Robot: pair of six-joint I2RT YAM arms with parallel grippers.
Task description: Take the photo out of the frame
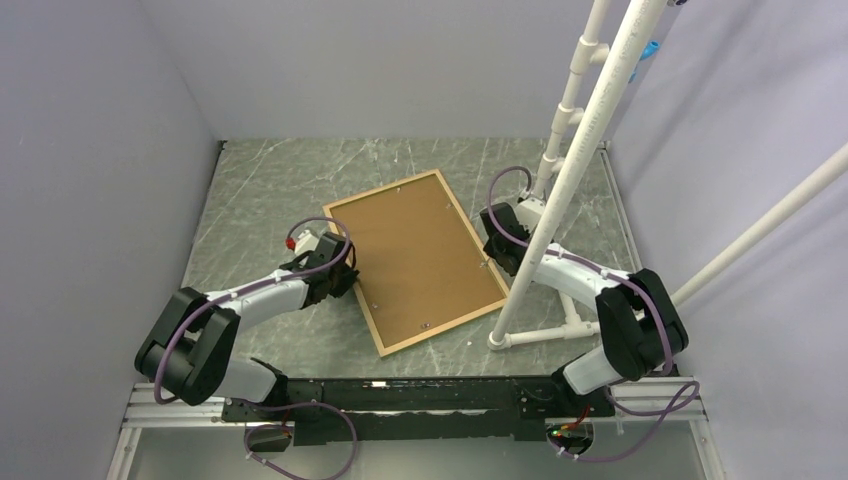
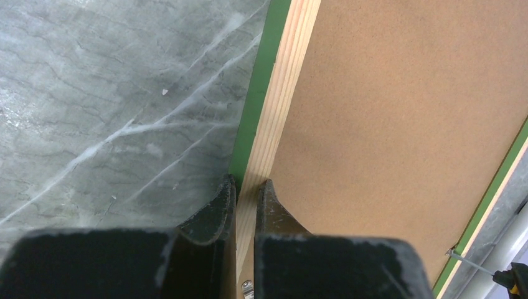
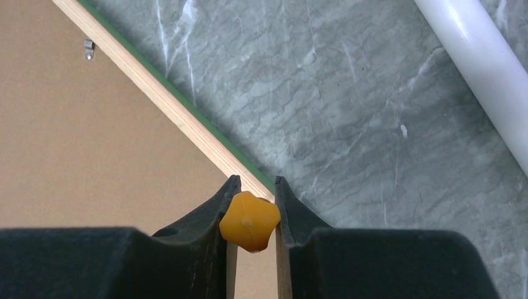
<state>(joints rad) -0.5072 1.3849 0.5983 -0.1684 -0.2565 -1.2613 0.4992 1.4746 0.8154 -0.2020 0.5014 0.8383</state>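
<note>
- Currently I see the frame (image 1: 445, 326) lying face down on the table (image 1: 260, 190). It is turned at a slant, with its wood rim up and a thin green edge showing along the sides.
- A brown board (image 1: 415, 260) fills the frame's back from rim to rim. The photo is hidden from all my views, so I cannot say how it sits.
- My left gripper (image 2: 247, 187) is at the frame's left long side. Its fingers are drawn narrow onto the rim, one (image 2: 218, 212) on the green outer side and the other on the board side. Pale wood shows in the slit between them.
- My right gripper (image 3: 255, 180) is over the frame's right long side, opposite the left one. It is clamped on an orange-handled screwdriver (image 3: 249, 221), with the handle's butt end facing the wrist camera.
- From the left wrist I can see the screwdriver's thin shaft, and its tip is just inside the frame's rim on that right side.
- A small metal clip (image 3: 88, 45) sits on the board just inside the frame's rim. Another shows beside the left fingers, low in that view.
- A white pipe (image 1: 570, 170) stand rises just beyond the frame's right side, crossing in front of my right arm in the top view.
</note>
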